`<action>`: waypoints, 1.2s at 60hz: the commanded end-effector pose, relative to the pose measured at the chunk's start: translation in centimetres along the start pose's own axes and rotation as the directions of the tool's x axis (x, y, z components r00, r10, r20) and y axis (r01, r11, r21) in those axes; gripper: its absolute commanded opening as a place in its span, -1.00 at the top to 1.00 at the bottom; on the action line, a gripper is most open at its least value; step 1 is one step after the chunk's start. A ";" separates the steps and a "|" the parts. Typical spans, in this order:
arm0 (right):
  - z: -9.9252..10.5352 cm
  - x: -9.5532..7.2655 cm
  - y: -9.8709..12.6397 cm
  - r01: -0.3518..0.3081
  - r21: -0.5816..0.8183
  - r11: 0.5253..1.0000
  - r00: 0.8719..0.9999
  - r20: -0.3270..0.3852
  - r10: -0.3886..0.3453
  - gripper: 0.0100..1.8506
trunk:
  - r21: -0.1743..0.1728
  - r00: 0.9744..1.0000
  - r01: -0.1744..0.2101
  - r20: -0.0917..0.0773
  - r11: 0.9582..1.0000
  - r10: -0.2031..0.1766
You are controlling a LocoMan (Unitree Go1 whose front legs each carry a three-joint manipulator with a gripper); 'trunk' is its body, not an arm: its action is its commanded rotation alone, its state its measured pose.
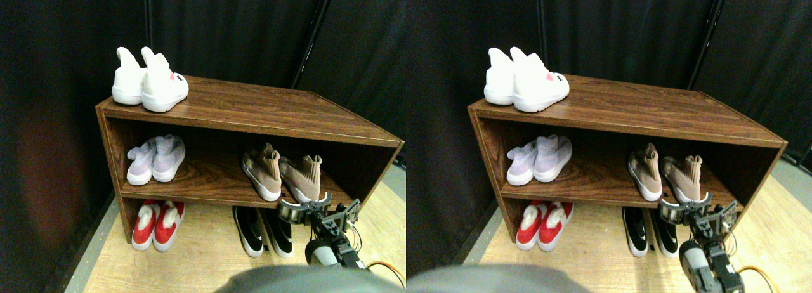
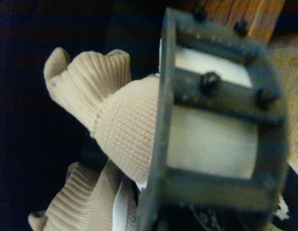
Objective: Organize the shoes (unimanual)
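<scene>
Tan shoes (image 1: 282, 172) paired on middle shelf (image 1: 209, 185); gripper (image 1: 317, 207) at right shoe's heel, five o'clock; jaws' state unclear

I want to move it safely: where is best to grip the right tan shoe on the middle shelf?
Probably the heel of the right tan shoe, approached from the shelf's open front: its white-soled heel pokes past the shelf edge toward the end effector, while the toe sits deeper inside.

One pair (image 1: 149, 80) atop the rack (image 1: 266, 112), two pairs on its shelf, two beneath.
</scene>
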 end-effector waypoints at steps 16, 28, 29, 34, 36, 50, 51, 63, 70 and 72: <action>0.7 -1.6 0.8 -0.065 -0.020 0.998 0.998 0.012 0.066 -0.43 | -0.012 1.000 -0.007 -0.013 1.000 0.006; 1.8 -4.7 1.2 -0.133 -0.035 0.990 0.991 -0.008 0.133 -0.42 | -0.007 1.000 0.005 -0.010 1.000 -0.005; 2.0 -5.0 1.2 -0.138 -0.039 0.990 0.990 -0.007 0.138 -0.44 | -0.006 1.000 0.008 -0.012 1.000 -0.008; 2.9 -6.4 1.2 -0.166 -0.049 0.985 0.986 -0.016 0.165 -0.39 | -0.006 1.000 0.012 -0.011 1.000 -0.012; 3.2 -6.8 1.2 -0.181 -0.056 0.982 0.983 -0.013 0.181 -0.24 | -0.003 1.000 0.013 -0.010 1.000 -0.013; 5.8 -9.0 2.0 -0.219 -0.110 0.969 0.971 0.076 0.228 0.63 | 0.000 1.000 0.020 -0.012 1.000 -0.020; 6.1 -9.1 2.1 -0.227 -0.121 0.966 0.967 0.090 0.239 0.77 | 0.000 1.000 0.020 -0.012 1.000 -0.020; 8.0 -8.5 3.5 -0.260 -0.205 0.943 0.942 0.161 0.295 0.94 | -0.001 1.000 0.020 -0.009 1.000 -0.020; 8.6 -7.5 4.2 -0.262 -0.205 0.943 0.933 0.195 0.302 0.94 | -0.003 1.000 0.018 -0.011 1.000 -0.018; 8.8 -6.9 4.4 -0.262 -0.240 0.935 0.933 0.187 0.309 0.94 | -0.003 1.000 0.015 -0.011 1.000 -0.015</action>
